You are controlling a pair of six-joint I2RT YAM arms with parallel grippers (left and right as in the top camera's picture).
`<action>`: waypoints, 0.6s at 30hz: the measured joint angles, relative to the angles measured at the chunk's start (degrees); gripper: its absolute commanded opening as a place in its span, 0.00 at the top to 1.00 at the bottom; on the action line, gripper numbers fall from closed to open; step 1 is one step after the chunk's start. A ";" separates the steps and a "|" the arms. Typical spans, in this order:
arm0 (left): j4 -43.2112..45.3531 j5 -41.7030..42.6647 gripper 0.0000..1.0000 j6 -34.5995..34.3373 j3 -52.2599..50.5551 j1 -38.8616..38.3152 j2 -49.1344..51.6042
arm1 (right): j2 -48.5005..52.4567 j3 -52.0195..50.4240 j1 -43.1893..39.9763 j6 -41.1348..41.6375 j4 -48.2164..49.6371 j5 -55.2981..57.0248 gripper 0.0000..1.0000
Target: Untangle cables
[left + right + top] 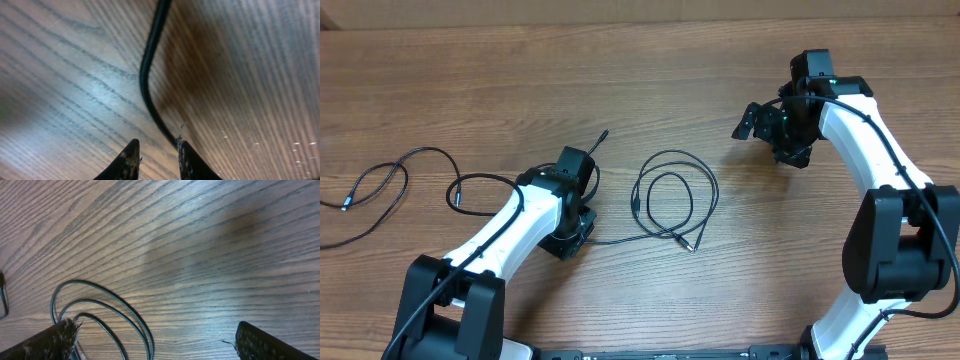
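Left gripper (157, 145) is down on the bench (640, 60), fingers a crack apart, with a black cable (145, 75) running up to its right fingertip, not clamped as far as I can see. I'd centre that strand in the gap before closing, then pull slowly. Right gripper (155, 332) is wide apart and empty. Overhead and right wrist show the coiled cable (675, 153) mid-bench; left wrist shows one strand

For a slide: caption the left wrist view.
Left end effector, fingers slightly apart, low over the wooden table, a black cable alongside.
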 measured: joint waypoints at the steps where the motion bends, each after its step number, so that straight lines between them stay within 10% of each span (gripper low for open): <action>1: 0.33 0.00 0.73 -0.02 -0.02 0.00 0.00 | 0.00 0.00 0.02 0.00 0.02 -0.02 0.00; 18: 1.42 0.66 0.74 -1.51 -0.22 0.00 3.63 | 0.00 0.00 0.00 0.02 0.04 0.00 0.00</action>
